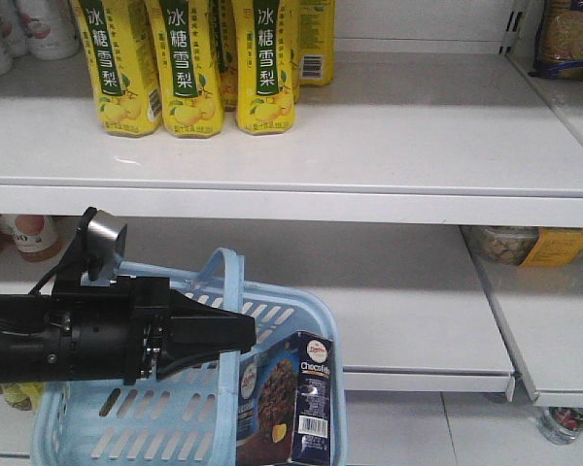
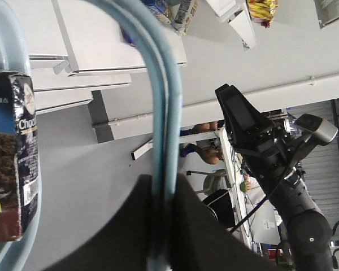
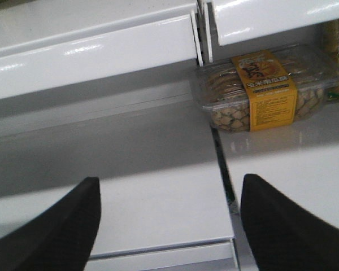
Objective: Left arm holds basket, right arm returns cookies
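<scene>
The tall navy-and-maroon cookie carton (image 1: 299,398) stands upright, long axis vertical, in the right-hand corner of the light blue slotted plastic basket (image 1: 313,309), low in the centre of the front view. The slim black left gripper (image 2: 163,195) is clamped on the basket's hoop handle (image 2: 161,113). The right arm's gripper (image 3: 169,183) is spread wide and empty, facing the white shelf (image 3: 158,169), so I judge the carton lies off to its lower left.

This is a shop aisle, or a mock-up of one. White metal retail shelves (image 1: 398,136) run across the front view, with yellow pear-drink bottles (image 1: 189,68) lined up at upper left. A labelled clear tray of snacks (image 3: 265,90) sits at the upper right of the right wrist view, and a light blue shopping basket (image 1: 316,309) is at lower left of the front view.
</scene>
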